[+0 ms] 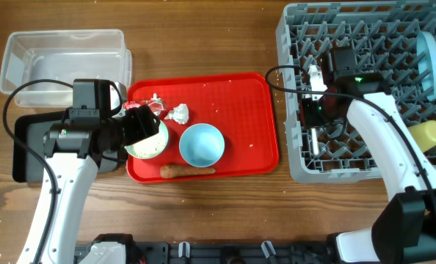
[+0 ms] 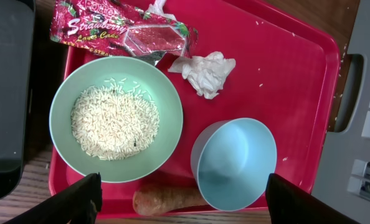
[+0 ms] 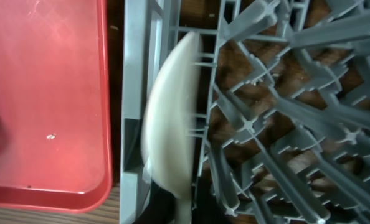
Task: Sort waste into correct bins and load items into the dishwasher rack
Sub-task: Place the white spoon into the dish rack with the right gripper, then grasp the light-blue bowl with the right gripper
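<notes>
My left gripper (image 2: 185,205) is open above the red tray, over the pale green bowl (image 2: 115,118) holding rice-like grains (image 2: 113,121); it also shows in the overhead view (image 1: 141,126). The pale blue bowl (image 2: 235,163), the carrot-like stick (image 2: 166,199), the red-and-white wrapper (image 2: 123,31) and the white paper ball (image 2: 203,71) lie on the same tray. My right gripper (image 3: 182,208) is loosening its hold on the white spoon (image 3: 172,124) at the left edge of the grey dishwasher rack (image 1: 365,88). A pale blue plate (image 1: 429,55) and a yellow cup (image 1: 427,133) sit in the rack.
The clear tub (image 1: 64,59) stands at the back left, with the black tray (image 1: 27,147) in front of it, partly under my left arm. The flat red tray (image 1: 262,139) lies between the bins and the rack.
</notes>
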Motion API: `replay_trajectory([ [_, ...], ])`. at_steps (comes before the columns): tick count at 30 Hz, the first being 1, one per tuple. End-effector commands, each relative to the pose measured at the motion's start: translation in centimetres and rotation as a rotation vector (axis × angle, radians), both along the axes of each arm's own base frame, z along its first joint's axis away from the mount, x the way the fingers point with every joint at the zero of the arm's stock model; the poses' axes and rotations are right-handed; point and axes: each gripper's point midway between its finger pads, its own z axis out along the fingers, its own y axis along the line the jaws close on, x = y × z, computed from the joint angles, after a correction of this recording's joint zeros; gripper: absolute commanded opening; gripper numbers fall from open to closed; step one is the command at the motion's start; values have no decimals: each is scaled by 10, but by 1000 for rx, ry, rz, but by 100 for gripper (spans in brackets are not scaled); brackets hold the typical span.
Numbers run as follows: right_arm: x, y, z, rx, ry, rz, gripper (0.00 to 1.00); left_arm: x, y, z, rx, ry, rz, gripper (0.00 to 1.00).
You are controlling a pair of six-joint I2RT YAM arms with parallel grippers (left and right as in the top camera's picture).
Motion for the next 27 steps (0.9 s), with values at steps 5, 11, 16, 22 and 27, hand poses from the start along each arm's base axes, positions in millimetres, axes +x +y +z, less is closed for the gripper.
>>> replay_trajectory([
  [5,-2,5,-6,28,24,-49,44,3,4,6,9,-20,12,84],
  [11,21,32,47,159,-124,-3,52,2,4,6,9,-18,12,84],
  [16,22,92,63,282,-168,162,55,2,4,6,9,-18,12,84],
  [22,0,165,19,284,-45,301,56,2,4,6,11,-17,12,84],
  [27,-18,207,-33,246,56,398,55,-4,33,-2,150,23,88,85],
])
